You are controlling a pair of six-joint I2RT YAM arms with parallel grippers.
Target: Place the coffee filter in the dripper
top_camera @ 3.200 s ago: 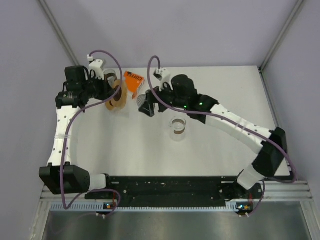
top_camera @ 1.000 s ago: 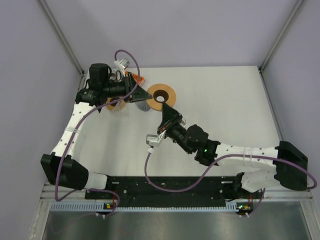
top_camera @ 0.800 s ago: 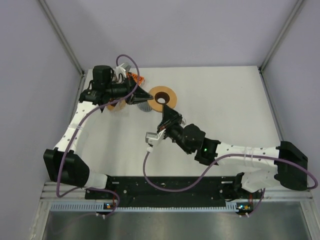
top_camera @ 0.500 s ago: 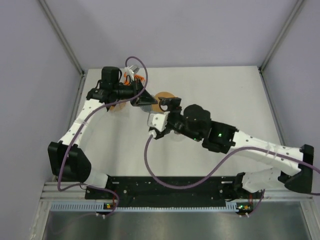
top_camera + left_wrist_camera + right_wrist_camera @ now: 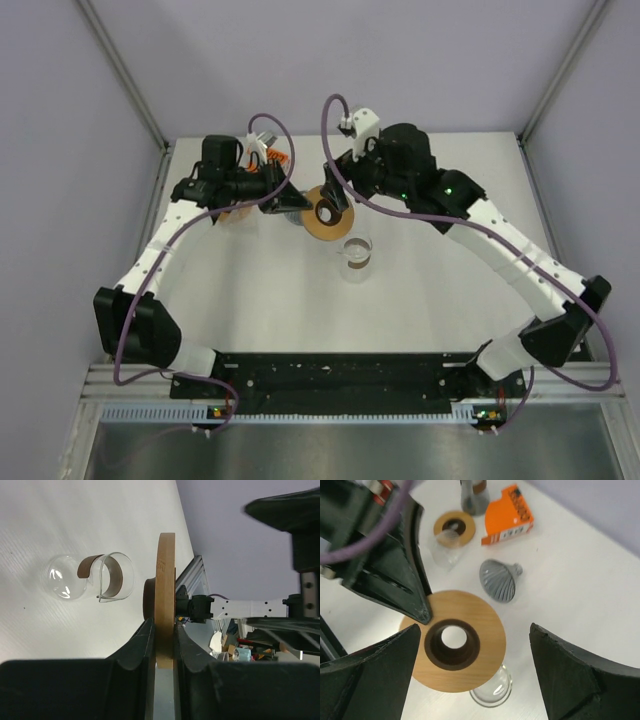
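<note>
My left gripper (image 5: 303,206) is shut on the rim of a round wooden ring with a dark collar (image 5: 325,213). It holds the ring in the air, edge-on in the left wrist view (image 5: 165,595), just beside and above the glass carafe (image 5: 356,254). My right gripper (image 5: 340,195) is open and empty, hovering over the ring (image 5: 455,640) with the carafe (image 5: 492,692) below. The grey ribbed dripper (image 5: 500,580) lies on the table behind. I cannot make out a paper filter.
An orange box (image 5: 507,515) lies at the back. A second tan ring with a clear glass piece (image 5: 452,530) and a grey cylinder (image 5: 472,495) sit at the back left. The left gripper's fingers (image 5: 400,580) cross the right wrist view.
The left gripper has carried the wooden ring forward and right toward the carafe. The right arm has swung from the near middle up to the back, over the ring.
</note>
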